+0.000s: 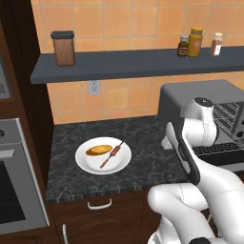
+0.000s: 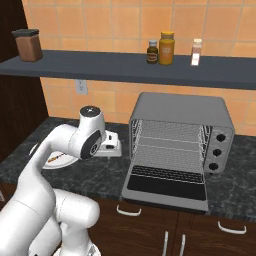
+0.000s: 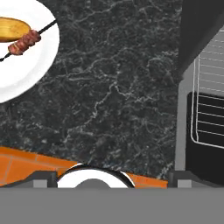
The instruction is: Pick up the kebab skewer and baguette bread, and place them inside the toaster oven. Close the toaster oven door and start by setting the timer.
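Both foods are lying on the white plate (image 1: 86, 164): the skewer (image 1: 114, 151) beside the bread (image 1: 98, 150). Gripper (image 2: 111, 146) is hovering wide open, empty, between plate and open toaster oven (image 2: 180, 142); next, it needs lowering over the skewer.

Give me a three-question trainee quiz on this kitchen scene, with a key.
1. True or false: the toaster oven door is shut.
2. Where do the kebab skewer and the baguette bread lie? A) on the white plate B) on the wire rack C) on the shelf
3. Fill in: the gripper is ____ and holds nothing.

Key: 1 false, it is folded down open; 2 A; 3 open.
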You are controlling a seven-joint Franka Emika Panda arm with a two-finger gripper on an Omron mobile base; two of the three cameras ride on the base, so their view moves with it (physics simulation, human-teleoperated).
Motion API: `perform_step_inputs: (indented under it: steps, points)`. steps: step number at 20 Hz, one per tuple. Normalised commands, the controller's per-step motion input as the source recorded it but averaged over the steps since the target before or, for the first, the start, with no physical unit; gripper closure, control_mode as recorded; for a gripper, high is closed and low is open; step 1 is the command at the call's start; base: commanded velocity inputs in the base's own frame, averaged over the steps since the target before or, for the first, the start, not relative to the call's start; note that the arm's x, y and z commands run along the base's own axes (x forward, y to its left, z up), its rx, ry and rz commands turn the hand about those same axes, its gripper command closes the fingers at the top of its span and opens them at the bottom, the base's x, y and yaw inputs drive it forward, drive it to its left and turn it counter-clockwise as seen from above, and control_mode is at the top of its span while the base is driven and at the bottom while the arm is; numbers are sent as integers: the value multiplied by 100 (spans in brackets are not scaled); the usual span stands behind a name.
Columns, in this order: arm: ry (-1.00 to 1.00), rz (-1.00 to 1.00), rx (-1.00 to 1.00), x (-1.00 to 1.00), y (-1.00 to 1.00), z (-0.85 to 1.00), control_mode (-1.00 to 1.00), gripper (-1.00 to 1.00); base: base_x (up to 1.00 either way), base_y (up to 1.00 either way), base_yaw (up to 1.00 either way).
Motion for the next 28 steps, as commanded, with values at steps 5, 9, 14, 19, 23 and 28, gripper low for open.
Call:
perform_step_inputs:
  steps: [5, 9, 14, 19, 23, 28]
  points:
    - [0, -3, 0, 55, 100, 0, -100, -100, 0, 0, 0]
    - [0, 0, 5, 48, 100, 0, -100, -100, 0, 0, 0]
    - [3, 3, 5, 38, 93, -2, -100, -100, 0, 0, 0]
    - [4, -12, 0, 41, 78, -33, -100, -100, 0, 0, 0]
    - [0, -12, 0, 24, 66, -31, -100, -100, 0, 0, 0]
    - [5, -9, 0, 25, 27, -24, -100, -100, 0, 0, 0]
